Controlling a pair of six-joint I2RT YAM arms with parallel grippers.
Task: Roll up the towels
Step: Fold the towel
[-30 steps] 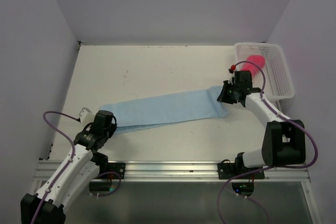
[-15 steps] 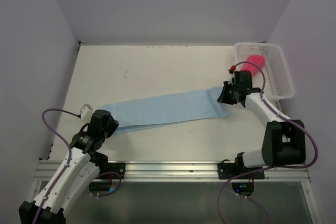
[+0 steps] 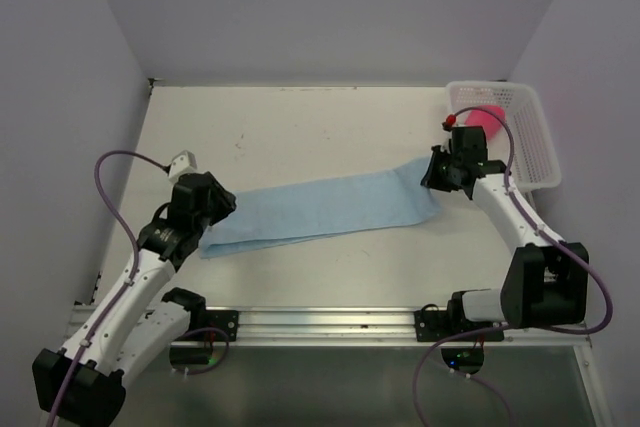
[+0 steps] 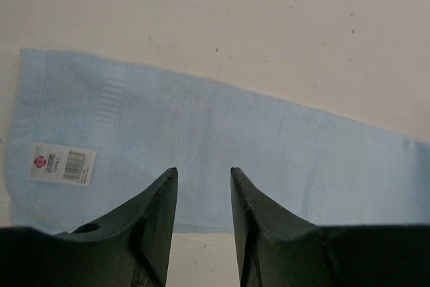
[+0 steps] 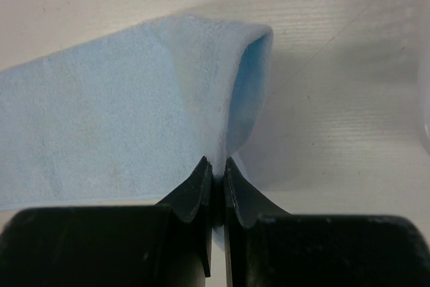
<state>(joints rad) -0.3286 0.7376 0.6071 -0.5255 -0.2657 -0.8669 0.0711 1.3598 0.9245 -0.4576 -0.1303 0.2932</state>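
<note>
The light blue towel (image 3: 320, 209) lies folded in a long strip across the table. It also shows in the left wrist view (image 4: 255, 146), with a white label (image 4: 62, 164) near its left end. My left gripper (image 3: 215, 209) is open and hovers over the towel's left end, holding nothing (image 4: 203, 171). My right gripper (image 3: 432, 175) is shut on the towel's right end (image 5: 216, 160), and that end (image 5: 228, 78) is lifted and curls over. The red-pink towel (image 3: 484, 119) lies rolled inside the white basket (image 3: 535, 152).
The white mesh basket stands at the far right of the table, just behind my right arm. Grey walls close in the table on the left, back and right. A metal rail (image 3: 330, 322) runs along the near edge.
My left arm has swung away from the near edge and now hangs over the towel's left end. My right gripper has moved slightly farther back with the towel end in it.
</note>
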